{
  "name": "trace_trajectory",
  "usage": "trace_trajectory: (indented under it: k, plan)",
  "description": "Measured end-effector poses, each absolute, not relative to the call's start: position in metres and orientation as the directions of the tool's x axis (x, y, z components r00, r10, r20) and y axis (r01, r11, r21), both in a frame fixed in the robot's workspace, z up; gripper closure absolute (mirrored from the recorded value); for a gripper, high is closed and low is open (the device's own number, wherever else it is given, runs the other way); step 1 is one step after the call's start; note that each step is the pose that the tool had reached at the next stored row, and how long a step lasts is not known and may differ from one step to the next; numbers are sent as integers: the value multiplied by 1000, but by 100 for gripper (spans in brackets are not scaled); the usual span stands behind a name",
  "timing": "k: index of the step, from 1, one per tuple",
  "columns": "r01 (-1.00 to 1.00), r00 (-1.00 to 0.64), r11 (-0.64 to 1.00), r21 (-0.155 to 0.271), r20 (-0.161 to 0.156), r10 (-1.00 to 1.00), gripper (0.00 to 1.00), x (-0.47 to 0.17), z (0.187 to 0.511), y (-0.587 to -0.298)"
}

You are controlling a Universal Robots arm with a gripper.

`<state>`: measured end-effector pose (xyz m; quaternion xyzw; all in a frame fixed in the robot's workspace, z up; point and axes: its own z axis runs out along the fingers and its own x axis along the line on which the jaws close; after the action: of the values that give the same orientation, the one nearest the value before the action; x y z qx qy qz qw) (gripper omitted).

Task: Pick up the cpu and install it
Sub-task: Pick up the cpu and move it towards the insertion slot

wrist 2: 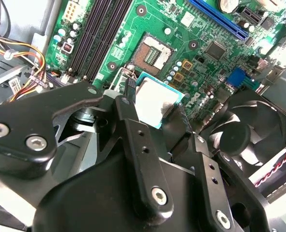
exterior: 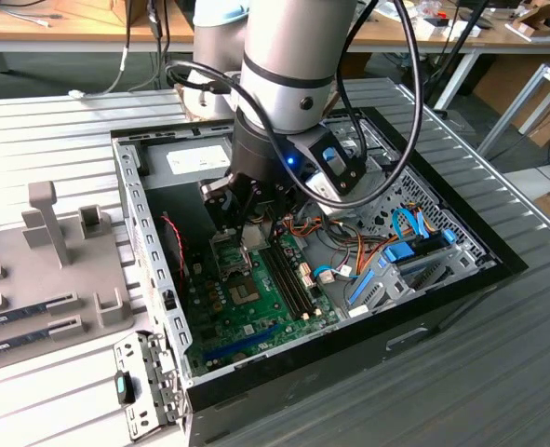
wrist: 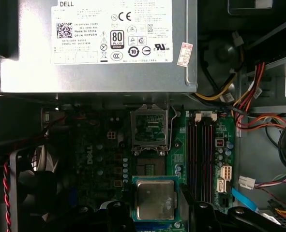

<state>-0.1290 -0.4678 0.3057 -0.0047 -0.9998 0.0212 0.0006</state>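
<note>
Mid-carry, by the look of it: pincer (wrist 2: 155, 102) clamped on the small flat square cpu (wrist 2: 151, 105) with green board edge and silver-grey metal top, black fingers (wrist 2: 130, 92) pressed to two opposite edges. Held clear of the green motherboard (wrist 2: 201, 29), just beside the open black square socket (wrist 2: 152, 53) in both wrist views, not yet seated. Hangs low inside the open black computer case (exterior: 349, 349) in the exterior view, above the socket area.

Calls, most likely, for squaring the chip's edges with the socket frame and keeping it flat; risks bent contacts if set down tilted or off-centre.

Round about inside: silver power-supply box (wrist: 99, 77), black fan (wrist 2: 249, 130), bundled coloured wires (wrist: 251, 92). Case lying on a grey ribbed metal counter (exterior: 498, 372). At the exterior view's left, a grey fixture tray (exterior: 70, 279) with long narrow memory sticks (exterior: 28, 307). Behind, wooden desks (exterior: 70, 28) strewn with cables.
</note>
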Motion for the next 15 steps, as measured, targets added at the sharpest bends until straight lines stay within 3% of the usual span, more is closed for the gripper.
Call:
trace_trajectory:
  k: [15]
  plan:
    - [9,-1000,998,-58,1,9,53,-129,291,-473]
